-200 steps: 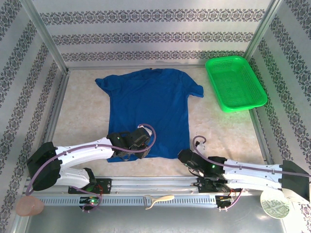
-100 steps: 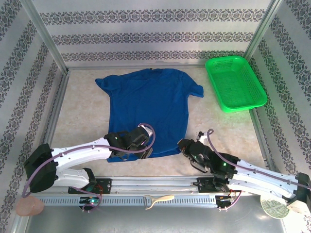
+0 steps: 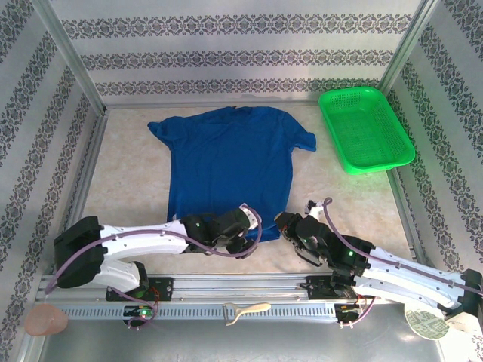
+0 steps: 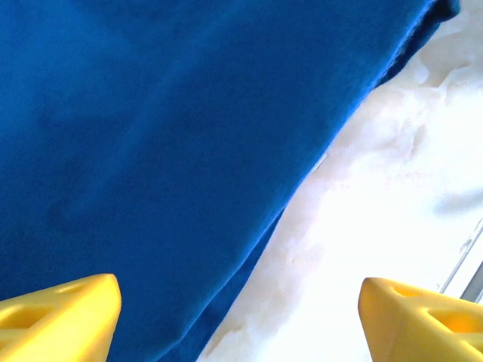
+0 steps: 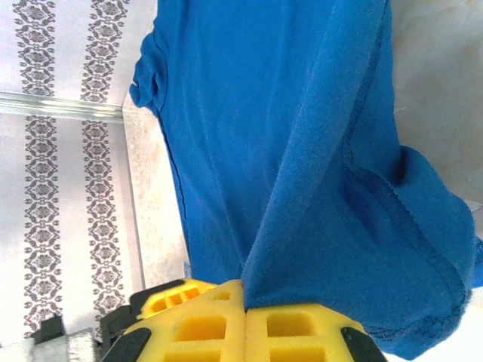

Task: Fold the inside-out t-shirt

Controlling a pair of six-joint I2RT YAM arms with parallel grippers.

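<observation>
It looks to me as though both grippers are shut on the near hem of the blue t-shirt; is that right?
Not quite. The right gripper is shut on the hem of the t-shirt, but the left gripper is open, its fingers wide apart over the hem, as the left wrist view shows.

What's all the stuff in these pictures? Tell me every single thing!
t-shirt: one, blue, spread flat mid-table
basket: one, green, far right corner
table: one, pale beige, under the shirt and basket
walls: white with grey patterned stripes, around the table
curved tool: one, cream, on the near rail
pink disc: one, near left corner
left gripper: one, yellow fingers, open above the shirt's near hem
right gripper: one, yellow fingers, shut on the shirt's near right corner
</observation>
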